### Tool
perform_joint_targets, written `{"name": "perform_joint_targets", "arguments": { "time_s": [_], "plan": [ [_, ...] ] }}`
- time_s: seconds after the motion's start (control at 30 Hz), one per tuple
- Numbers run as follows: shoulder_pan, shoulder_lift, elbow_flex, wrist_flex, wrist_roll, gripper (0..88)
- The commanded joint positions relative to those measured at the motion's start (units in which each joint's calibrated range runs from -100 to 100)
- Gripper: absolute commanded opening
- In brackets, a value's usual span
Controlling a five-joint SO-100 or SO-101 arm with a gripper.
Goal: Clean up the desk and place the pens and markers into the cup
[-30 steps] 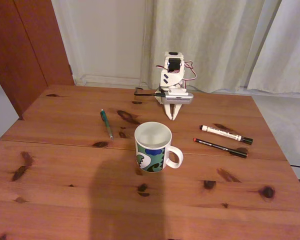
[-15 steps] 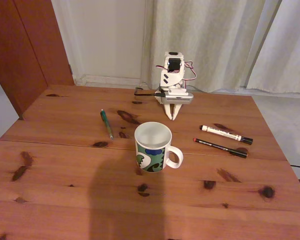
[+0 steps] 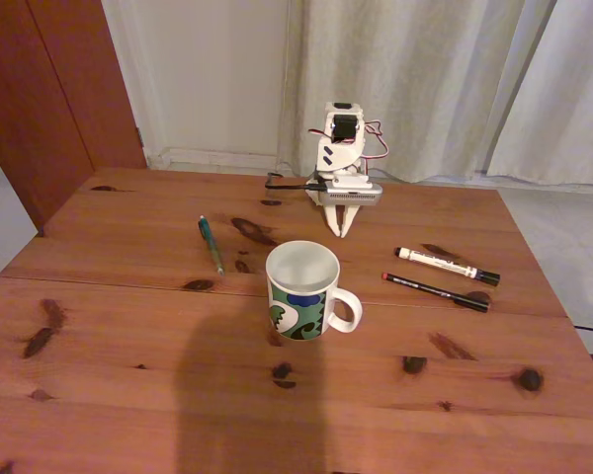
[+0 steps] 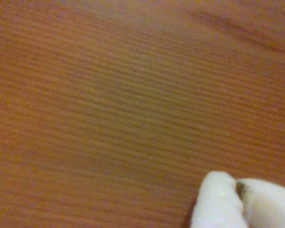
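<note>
On the reddish-brown desk [image 3: 128, 385] a white cup [image 3: 303, 290] with a green and blue swirl stands near the middle, handle to the right. A green pen [image 3: 211, 243] lies to its left in the fixed view. To its right lie a white marker with a black cap [image 3: 446, 266] and a thin black pen with a red end [image 3: 434, 291]. The white arm is folded at the desk's far edge, and my gripper [image 3: 340, 231] points down behind the cup, shut and empty. In the wrist view the white fingertips [image 4: 221, 202] meet just above bare wood [image 4: 109, 104].
A dark shadow falls across the desk's near middle [image 3: 247, 405]. Curtains [image 3: 425, 79] hang behind the arm, and a brown door [image 3: 49, 89] stands at the left. The desk's right edge drops off beside the pens.
</note>
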Motion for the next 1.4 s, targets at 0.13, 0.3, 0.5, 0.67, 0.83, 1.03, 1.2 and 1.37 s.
{"name": "perform_joint_targets", "arguments": {
  "time_s": [0.13,0.3,0.5,0.67,0.83,1.03,1.2,1.37],
  "plan": [
    [-0.36,0.56,0.41,-0.19,-0.19,0.8],
    [-0.36,6.60,-6.44,-0.36,-0.24,0.8],
    [-0.76,27.62,-24.66,0.32,-0.24,0.8],
    [-4.46,45.24,-41.61,0.41,-2.49,0.8],
    [-4.78,57.32,-55.68,0.41,-3.59,0.8],
    [-10.65,65.85,-68.84,0.24,-3.17,0.8],
    [-17.81,68.91,-73.26,0.32,-3.01,0.8],
    [-24.08,69.24,-73.17,0.41,2.22,0.8]
  ]
}}
